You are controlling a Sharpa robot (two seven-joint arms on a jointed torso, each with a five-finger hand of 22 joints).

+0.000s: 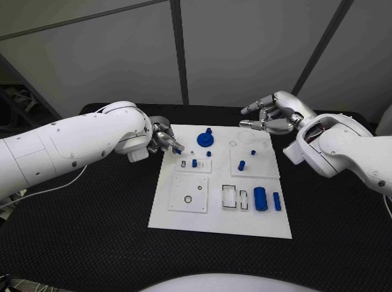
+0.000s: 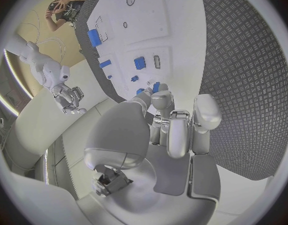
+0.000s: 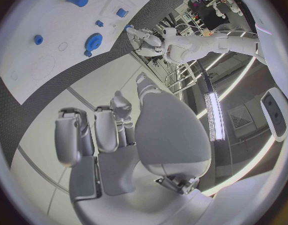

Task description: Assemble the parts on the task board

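This is a robotics lab. A black table (image 1: pixel 91 243) stands before grey partition panels (image 1: pixel 249 48), with cables (image 1: pixel 38 191) trailing off its edge.

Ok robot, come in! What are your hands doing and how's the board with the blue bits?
Left hand pinching a small blue part at the task board's left edge. Right hand hovers beyond far corner, empty. Blue gear seated. Nothing in the way.

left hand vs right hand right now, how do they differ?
The left hand sits at the task board's left edge, pinching a small blue part; the right hand hovers past the board's far right corner, holding nothing. Left fingers are closed together; right fingers are curled but apart. Both are silver, on white arms.
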